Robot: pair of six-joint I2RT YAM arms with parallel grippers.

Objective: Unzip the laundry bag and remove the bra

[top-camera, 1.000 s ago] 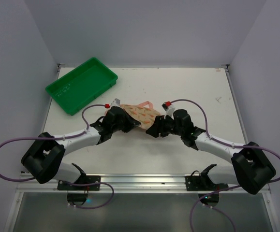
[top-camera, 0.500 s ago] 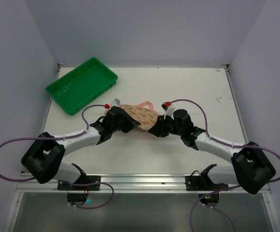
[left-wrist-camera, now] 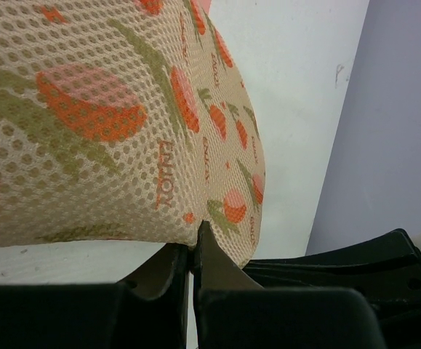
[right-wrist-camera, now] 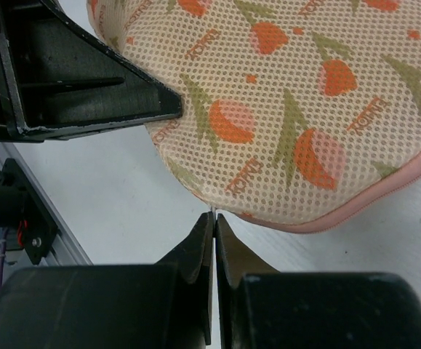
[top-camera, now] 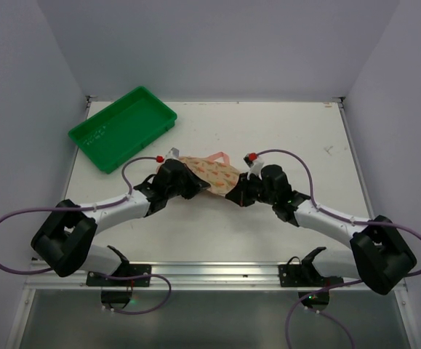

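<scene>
Count: one laundry bag (top-camera: 211,171), one green tray (top-camera: 123,129) | left jaws, right jaws: each pinching bag edge

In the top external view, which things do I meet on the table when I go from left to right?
green tray → left tool → laundry bag → right tool

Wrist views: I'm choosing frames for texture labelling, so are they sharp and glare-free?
Left wrist: the laundry bag mesh is crisp and evenly lit; the left gripper is dark and soft. Right wrist: mesh equally sharp, no glare; the right gripper is near-black, detail lost.
</scene>
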